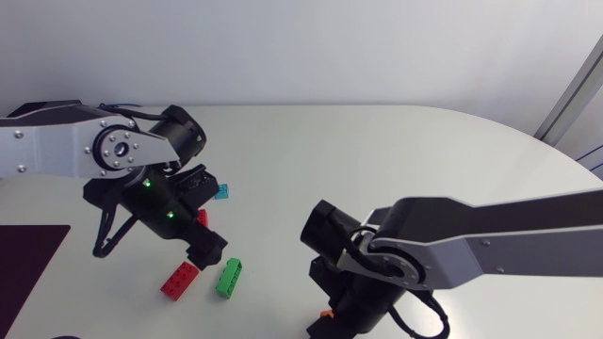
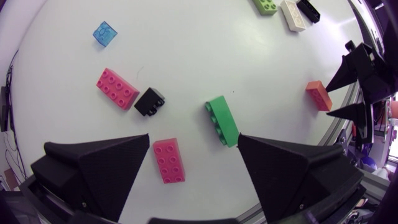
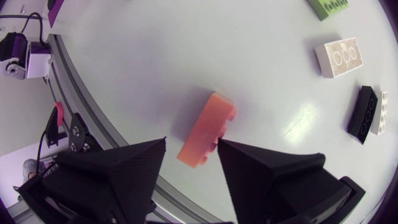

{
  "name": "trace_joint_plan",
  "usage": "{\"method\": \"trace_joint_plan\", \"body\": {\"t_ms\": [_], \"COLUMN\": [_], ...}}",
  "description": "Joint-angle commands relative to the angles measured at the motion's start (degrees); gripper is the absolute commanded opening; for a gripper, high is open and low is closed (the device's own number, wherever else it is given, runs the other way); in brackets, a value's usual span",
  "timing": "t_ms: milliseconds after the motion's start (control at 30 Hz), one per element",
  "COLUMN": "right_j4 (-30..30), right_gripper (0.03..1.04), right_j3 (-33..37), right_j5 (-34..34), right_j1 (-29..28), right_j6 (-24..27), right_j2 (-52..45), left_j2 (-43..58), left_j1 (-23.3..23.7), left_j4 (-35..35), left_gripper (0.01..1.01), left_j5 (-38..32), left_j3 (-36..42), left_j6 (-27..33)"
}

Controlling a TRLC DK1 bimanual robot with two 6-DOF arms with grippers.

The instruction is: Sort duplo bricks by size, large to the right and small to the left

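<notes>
My right gripper (image 3: 191, 142) hangs low at the table's near edge, open, with one end of an orange brick (image 3: 207, 129) between its fingertips; one finger (image 3: 249, 163) touches it and a slit shows on the other side. In the head view the orange brick (image 1: 326, 314) peeks out beside that gripper (image 1: 332, 322). My left gripper (image 2: 194, 135) is wide open above a pink brick (image 2: 169, 160) and a long green brick (image 2: 222, 120), holding nothing. Ahead of it lie a small black brick (image 2: 150, 102), a large pink brick (image 2: 117, 88) and a clear blue brick (image 2: 105, 33).
A green brick (image 3: 326, 6), a white brick (image 3: 339, 57) and a black brick (image 3: 362, 114) lie beyond the orange one. The table's rounded edge (image 3: 93, 118) runs right beside the right gripper. A dark mat (image 1: 28, 250) lies at the left of the table.
</notes>
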State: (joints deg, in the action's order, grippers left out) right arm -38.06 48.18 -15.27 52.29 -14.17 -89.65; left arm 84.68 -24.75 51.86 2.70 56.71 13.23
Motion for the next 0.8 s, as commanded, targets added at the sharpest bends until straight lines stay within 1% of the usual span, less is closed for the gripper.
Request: {"method": "trace_joint_plan", "body": {"t_ms": [0,33,100,233,300,433,500,533,567,600,667,700,733,767], "right_j4": [1.3,1.6,1.6,1.5,1.2,-1.3,-2.5,-2.6,-3.1,-3.9,-5.6,-6.6,-7.8,-8.7], "right_gripper": [0.1,0.04,0.05,0.04,0.04,0.05,0.04,0.05,0.16,0.31,0.7,0.88,0.98,1.0], "right_j3": [0.3,0.2,-0.2,-0.5,-0.3,1.7,2.3,2.2,2.1,2.2,2.9,3.4,4.0,4.4], "right_j5": [-0.7,-0.7,-0.7,-0.7,-0.6,-0.5,-0.6,-0.7,-0.6,-0.6,-0.5,-0.5,-0.5,-0.5], "right_j1": [-0.6,-0.6,-0.4,-1.2,-3.7,-11.2,-13.1,-13.1,-12.4,-11.4,-9.3,-8.7,-7.9,-7.3], "right_j6": [-1.6,-1.6,-1.6,-1.7,-1.0,2.3,4.0,4.2,4.2,3.8,2.5,1.5,0.7,-0.1], "right_j2": [-1.6,-1.9,-2.5,-2.4,-1.8,0.0,1.0,1.4,2.0,2.4,2.6,2.5,2.3,1.9], "left_j2": [-2.5,-2.9,-2.9,-2.7,-2.4,-1.9,-1.9,-1.9,-2.0,-2.1,-2.2,-2.2,-2.3,-2.3], "left_j1": [-0.2,-0.6,-2.1,-2.7,-2.8,-4.3,-5.0,-5.0,-5.0,-5.0,-5.0,-5.1,-5.1,-5.3], "left_j4": [1.5,1.7,2.3,2.3,2.3,2.1,2.0,1.8,1.8,2.0,2.0,2.0,2.0,2.1], "left_gripper": [0.985,0.985,0.985,0.985,0.985,0.985,0.985,0.985,0.985,0.985,0.985,0.985,0.985,0.985], "left_j5": [0.5,0.8,0.9,1.0,1.1,1.1,1.1,1.2,1.2,1.3,1.3,1.3,1.3,1.3], "left_j3": [-2.2,-2.7,-3.4,-4.5,-4.9,-5.5,-5.7,-5.7,-5.6,-5.6,-5.4,-5.3,-5.2,-5.2], "left_j6": [2.1,2.1,2.1,2.1,2.2,2.2,2.2,2.2,2.2,2.2,2.2,2.2,2.2,2.2]}}
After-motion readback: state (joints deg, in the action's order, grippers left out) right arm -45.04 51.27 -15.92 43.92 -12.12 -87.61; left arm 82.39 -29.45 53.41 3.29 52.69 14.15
